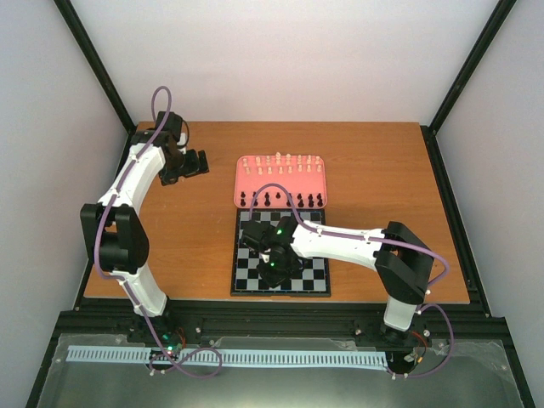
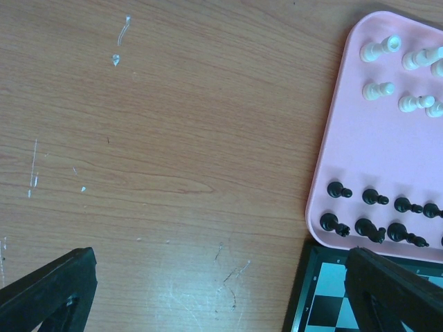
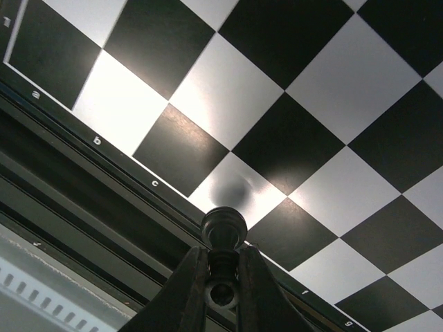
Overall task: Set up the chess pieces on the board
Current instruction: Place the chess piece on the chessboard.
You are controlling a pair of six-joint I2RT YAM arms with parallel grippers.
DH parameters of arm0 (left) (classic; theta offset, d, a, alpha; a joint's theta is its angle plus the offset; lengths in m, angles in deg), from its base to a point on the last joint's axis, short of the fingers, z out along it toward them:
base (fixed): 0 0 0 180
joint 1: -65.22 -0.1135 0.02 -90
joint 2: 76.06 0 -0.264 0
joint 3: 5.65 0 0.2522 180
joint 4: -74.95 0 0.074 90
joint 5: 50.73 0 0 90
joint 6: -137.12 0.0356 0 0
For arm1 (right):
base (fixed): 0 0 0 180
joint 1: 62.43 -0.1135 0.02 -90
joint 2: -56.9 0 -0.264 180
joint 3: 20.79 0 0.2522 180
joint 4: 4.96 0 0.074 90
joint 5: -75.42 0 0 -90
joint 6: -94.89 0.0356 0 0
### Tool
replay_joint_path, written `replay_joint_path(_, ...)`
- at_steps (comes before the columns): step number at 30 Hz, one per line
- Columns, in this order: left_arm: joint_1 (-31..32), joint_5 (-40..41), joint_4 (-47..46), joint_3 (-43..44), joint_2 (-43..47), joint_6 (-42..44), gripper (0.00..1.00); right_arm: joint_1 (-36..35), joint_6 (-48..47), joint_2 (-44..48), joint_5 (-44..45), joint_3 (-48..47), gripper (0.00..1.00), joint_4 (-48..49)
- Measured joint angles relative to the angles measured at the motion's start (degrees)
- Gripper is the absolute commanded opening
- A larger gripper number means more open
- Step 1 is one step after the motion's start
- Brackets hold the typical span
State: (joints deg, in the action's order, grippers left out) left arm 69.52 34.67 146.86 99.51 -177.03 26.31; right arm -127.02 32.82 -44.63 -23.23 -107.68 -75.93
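Observation:
My right gripper (image 3: 223,273) is shut on a black chess piece (image 3: 223,228), whose round base points at the board (image 3: 235,90). It hangs over a light square in the edge row nearest the arms, and its blurred shadow falls on that square. From above, the right gripper (image 1: 274,265) covers the middle of the board (image 1: 316,276). The other black chess pieces (image 2: 374,197) and white chess pieces (image 2: 379,90) stand in a pink tray (image 2: 360,152). My left gripper (image 2: 221,277) is open over bare wood left of the tray, holding nothing.
The pink tray (image 1: 246,183) lies just behind the board, touching its far edge. Black frame rails run along the table's near edge under the arm bases. The left gripper (image 1: 200,163) hovers near the far left of the brown table (image 1: 374,170).

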Motion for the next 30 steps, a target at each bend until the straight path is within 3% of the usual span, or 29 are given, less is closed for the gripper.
replay_joint_path(23, 0.00, -0.81, -0.52, -1.16, 0.76, -0.09, 1.00, -0.07, -0.13, -3.08, 0.52, -1.42, 0.05, -0.55)
replay_joint_path(30, 0.00, -1.03, -0.81, -1.81, 0.85, -0.13, 1.00, -0.09, -0.66, -3.43, 0.57, -1.86, 0.20, -0.92)
